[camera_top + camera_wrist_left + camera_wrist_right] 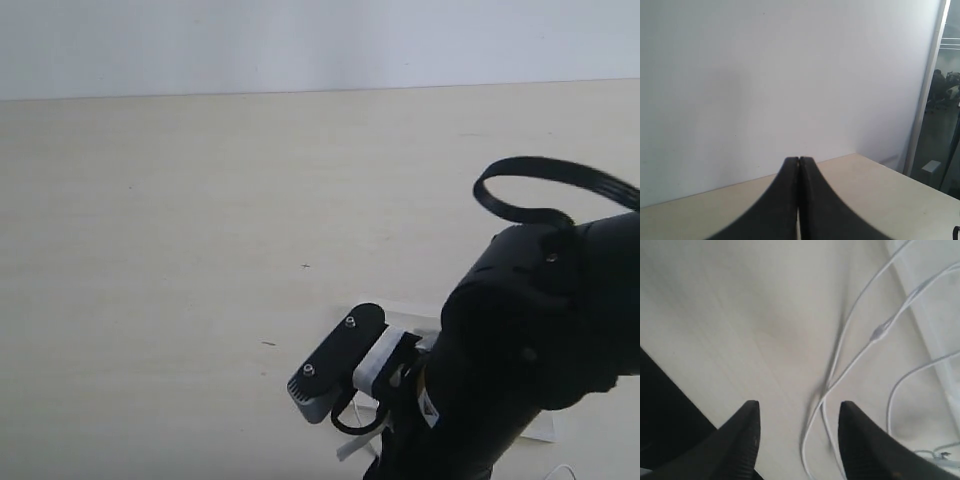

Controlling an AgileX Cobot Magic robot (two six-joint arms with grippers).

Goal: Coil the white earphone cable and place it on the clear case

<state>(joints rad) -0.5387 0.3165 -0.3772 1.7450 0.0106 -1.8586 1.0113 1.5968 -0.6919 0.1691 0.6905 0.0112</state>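
By the near edge of the bench [200, 200], right of middle, the right gripper [799, 409] is hanging wide open and empty just over loose strands of the cable [879, 332]. The cable is lying uncoiled, partly on bare bench and seemingly partly over the case [415, 312], which is sitting beside it, mostly hidden under the right arm [520, 360]. Coiling is not yet begun, I judge. Best pinch: straddling the strands between the fingers and closing gently, as thin wire slips. The case edge may be snagging loops. The left gripper [799, 161] is pointing over the far edge at the wall [790, 75], pads pressed together, holding nothing.
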